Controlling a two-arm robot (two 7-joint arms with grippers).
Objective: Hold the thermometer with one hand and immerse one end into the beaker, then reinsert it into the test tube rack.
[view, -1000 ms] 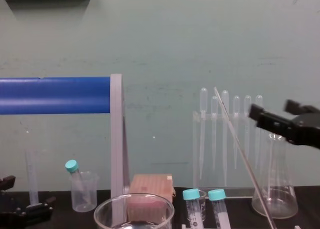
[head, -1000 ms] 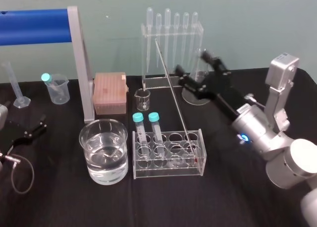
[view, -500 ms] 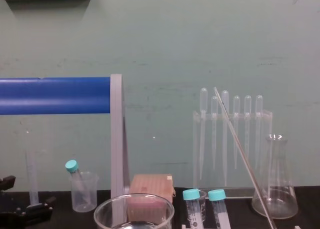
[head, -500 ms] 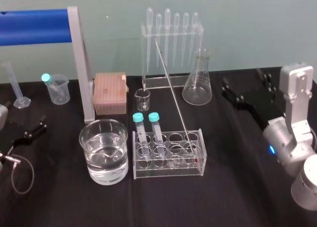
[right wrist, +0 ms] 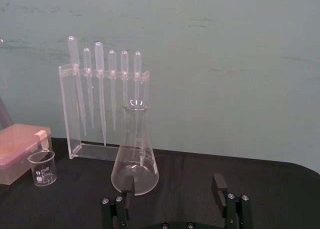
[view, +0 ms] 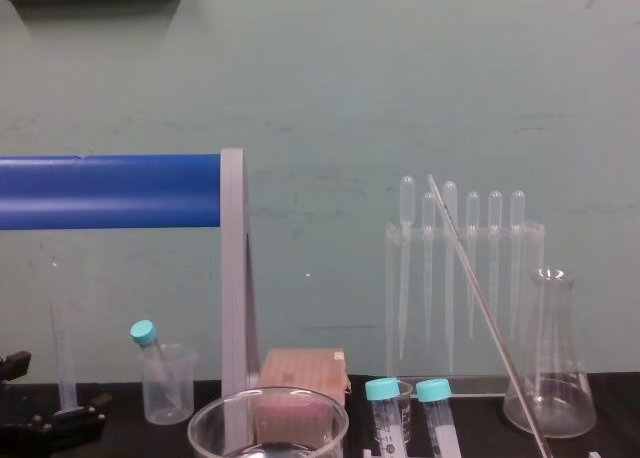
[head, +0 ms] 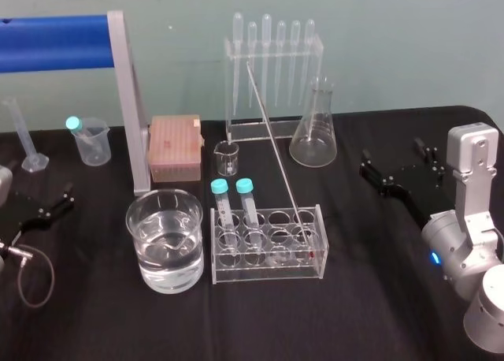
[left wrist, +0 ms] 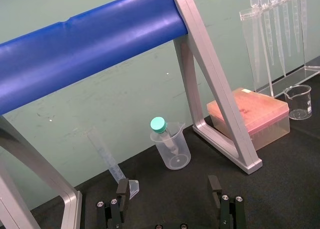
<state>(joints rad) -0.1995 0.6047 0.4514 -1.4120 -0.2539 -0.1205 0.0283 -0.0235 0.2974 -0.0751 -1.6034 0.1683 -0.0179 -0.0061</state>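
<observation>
The thermometer (head: 274,140) stands tilted in the tube rack (head: 268,273). Its lower end is at the rack's right end and its top leans back toward the pipettes (head: 272,46). The beaker (head: 142,219) sits just left of the rack. The right tool (head: 392,151) is spread wide and empty over the table's (head: 354,298) right side, well apart from the thermometer. The left tool (left wrist: 168,186) sits at the far left, also spread wide.

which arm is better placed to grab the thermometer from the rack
Right. The thermometer leans at the right end of the rack, nearer the open right gripper; the left gripper sits far left, with the beaker between.
</observation>
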